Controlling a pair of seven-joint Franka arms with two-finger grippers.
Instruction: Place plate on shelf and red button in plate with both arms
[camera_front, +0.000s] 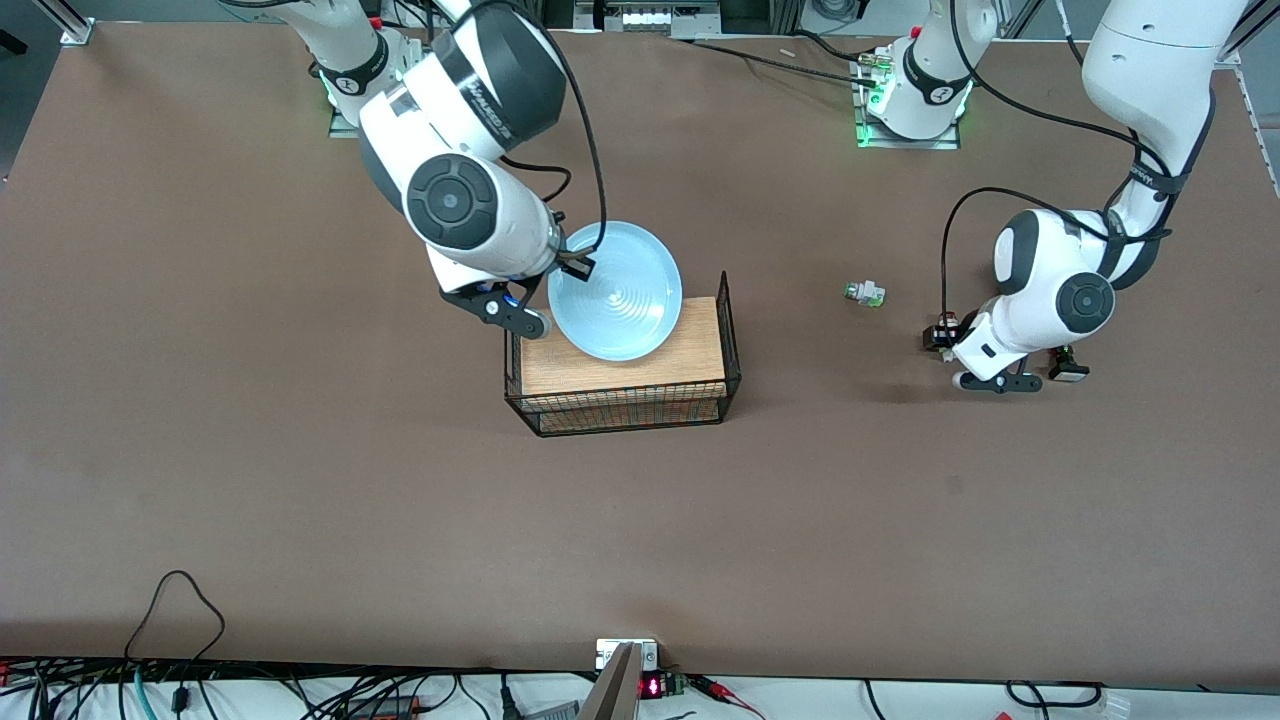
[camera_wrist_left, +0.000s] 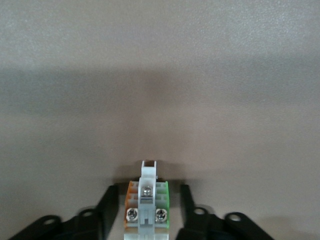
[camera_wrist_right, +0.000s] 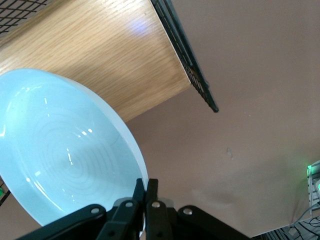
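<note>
The pale blue plate hangs tilted over the wooden board in the wire basket. My right gripper is shut on the plate's rim, at its left edge in the front view. The right wrist view shows the plate with that gripper pinching its rim. My left gripper is down at the table, toward the left arm's end. The red button lies between its fingers. The left wrist view shows the button's white body with orange and green sides. The left gripper straddles it, a gap showing on each side.
A white part with a green tip lies on the table between the basket and the left gripper. A black-based part sits beside the left hand. The wire basket's rim stands up around the board.
</note>
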